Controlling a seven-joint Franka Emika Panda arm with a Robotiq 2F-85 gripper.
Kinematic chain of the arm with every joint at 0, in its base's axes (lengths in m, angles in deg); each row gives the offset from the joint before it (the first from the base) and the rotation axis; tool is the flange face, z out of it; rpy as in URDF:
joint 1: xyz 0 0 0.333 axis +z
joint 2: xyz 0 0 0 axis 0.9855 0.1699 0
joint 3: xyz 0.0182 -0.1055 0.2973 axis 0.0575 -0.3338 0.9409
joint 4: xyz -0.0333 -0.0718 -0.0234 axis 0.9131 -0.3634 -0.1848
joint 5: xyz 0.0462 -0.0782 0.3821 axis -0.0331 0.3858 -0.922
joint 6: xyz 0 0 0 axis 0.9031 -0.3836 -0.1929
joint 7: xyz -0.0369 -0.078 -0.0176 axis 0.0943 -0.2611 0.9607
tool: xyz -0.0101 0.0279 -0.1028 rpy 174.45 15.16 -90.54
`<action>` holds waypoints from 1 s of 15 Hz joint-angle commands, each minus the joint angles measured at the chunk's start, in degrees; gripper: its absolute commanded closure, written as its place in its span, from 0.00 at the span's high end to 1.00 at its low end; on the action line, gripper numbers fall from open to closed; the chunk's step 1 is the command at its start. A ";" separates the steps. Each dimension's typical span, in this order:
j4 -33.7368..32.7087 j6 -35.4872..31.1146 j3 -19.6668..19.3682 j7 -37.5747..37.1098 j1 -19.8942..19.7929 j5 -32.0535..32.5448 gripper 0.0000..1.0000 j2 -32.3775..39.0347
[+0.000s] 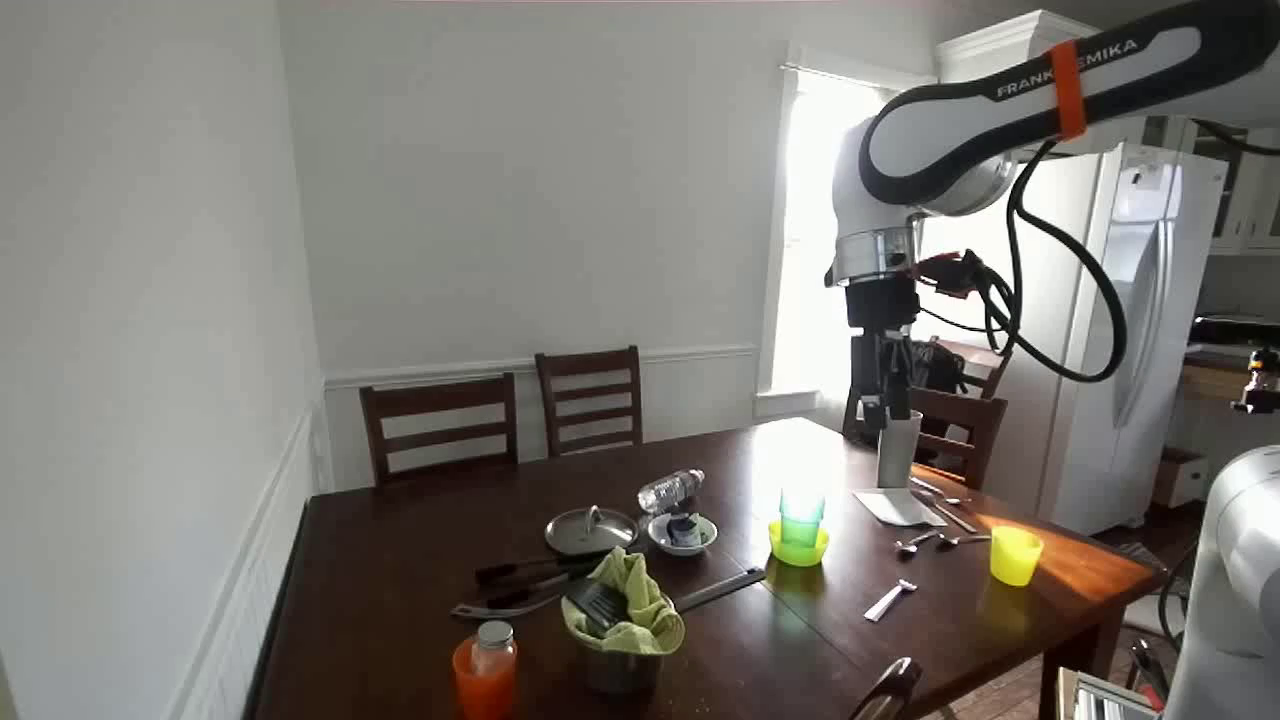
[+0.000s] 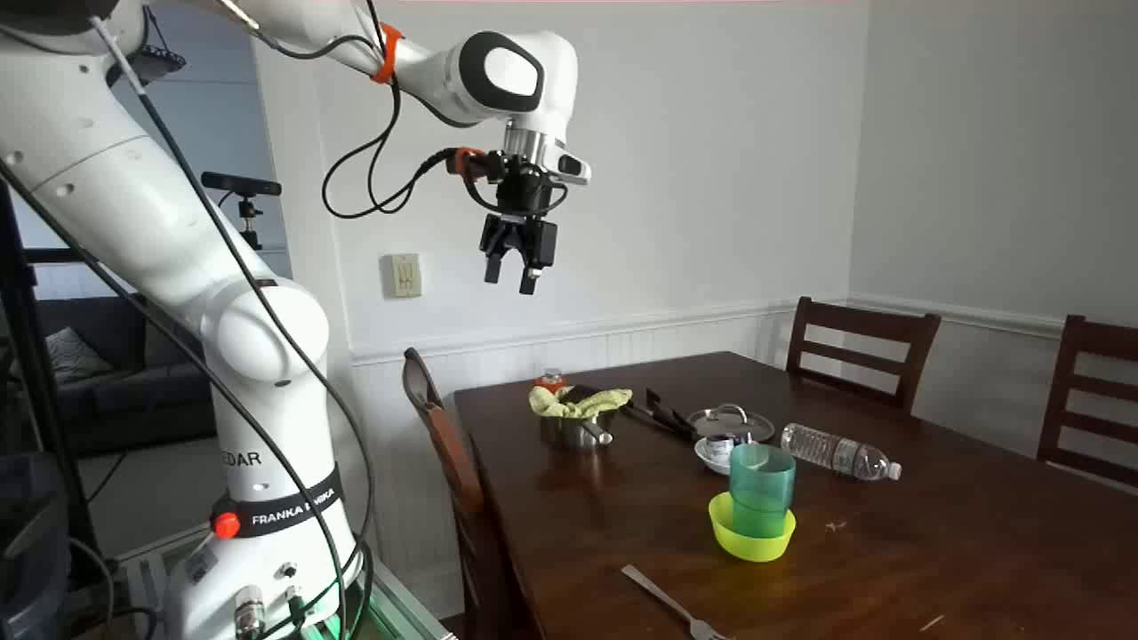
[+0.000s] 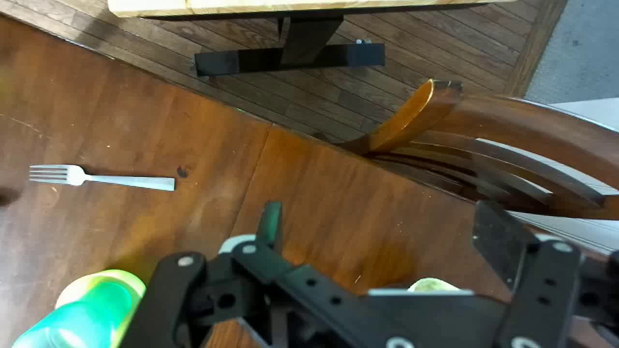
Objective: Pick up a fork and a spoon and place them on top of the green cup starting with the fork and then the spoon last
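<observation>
in an exterior view, the fork lies flat on the dark tabletop, near the lime bowl that holds the green cup; at least 2 spoons rest between that cup and a yellow cup.

in an exterior view, the claw hangs high up, well apart from the fork, its 2 fingers parted and nothing between them. the step in hand looks to be reaching for the fork, with neither utensil yet on the green cup.

in the wrist view, the fork's handle points toward the claw, tines away. the fingers spread roughly along the fork's length, so the claw likely needs turning until it straddles the thin handle. a good pick probably means centering above mid-handle, keeping the fingers clear of the lime bowl, and descending straight until the tips nearly brush the tabletop before squeezing. held near its balance point, the fork should lie level across the rim, leaving room for a spoon.
</observation>
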 commanded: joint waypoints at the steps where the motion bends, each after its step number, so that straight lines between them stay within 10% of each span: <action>1: -0.10 0.08 0.62 0.34 -0.78 -0.29 1.00 0.11; 15: 5.30 -27.09 -9.17 -12.94 -13.69 -6.21 1.00 21.04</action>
